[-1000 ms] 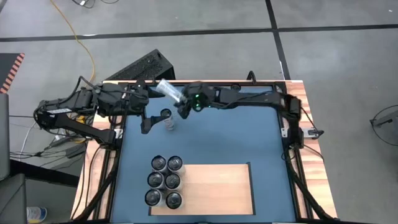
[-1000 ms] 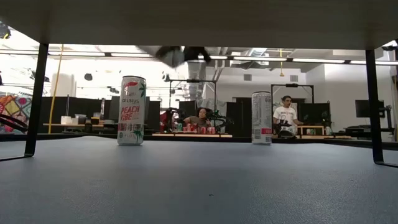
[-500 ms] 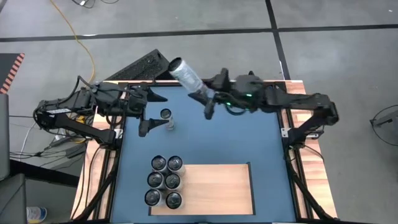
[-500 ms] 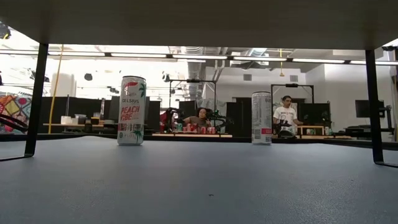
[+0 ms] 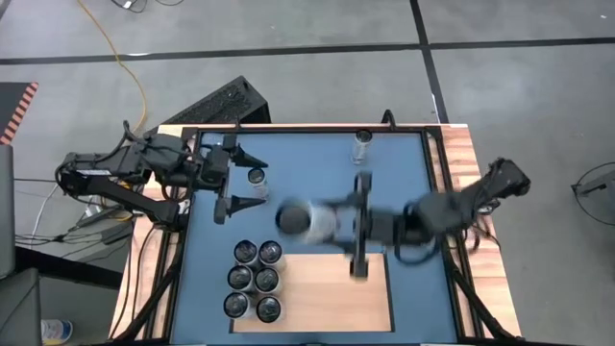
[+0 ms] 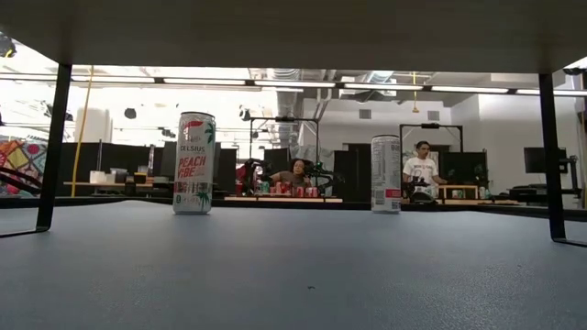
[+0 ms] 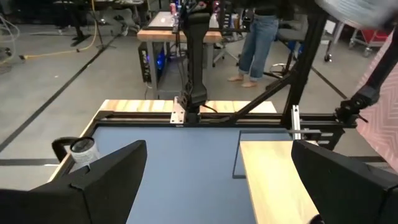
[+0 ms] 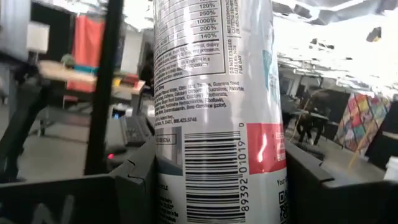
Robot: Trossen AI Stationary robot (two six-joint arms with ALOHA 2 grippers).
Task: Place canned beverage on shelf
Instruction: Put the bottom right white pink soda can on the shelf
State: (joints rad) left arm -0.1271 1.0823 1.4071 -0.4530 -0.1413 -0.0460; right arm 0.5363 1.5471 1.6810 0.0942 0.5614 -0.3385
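Item 1, carried can [image 8: 214, 106]: pinched between the right gripper [image 5: 332, 223] fingers, one dark finger each side of the barcode in the right wrist view. In the high view it sits as a blurred dark disc with a pale body behind it above the blue table [image 5: 404, 163], near the shelf's far edge, so it's up in the air, not set down yet.

Item 2, shelf [image 5: 336, 288]: pale wood panel at the table's near side. Six cans [image 5: 254, 280] packed 2 x 3 at its left end; rest of the panel bare. You likely want the next slot right beside that block, which would explain why the right arm comes in over the bare wood.

Item 3, left gripper [image 5: 233, 181]: fingers spread wide, nothing between them per the left wrist view. Parked at the table's far-left, just beside a loose can [image 5: 257, 178] standing upright. My guess: it waits there for that can.

Item 4, second loose can [image 5: 361, 144]: upright near the far edge, well apart from both grippers.

Note: carried can looks tilted in the high view; you'll need it upright before letting go, or it may tip into the packed cans.
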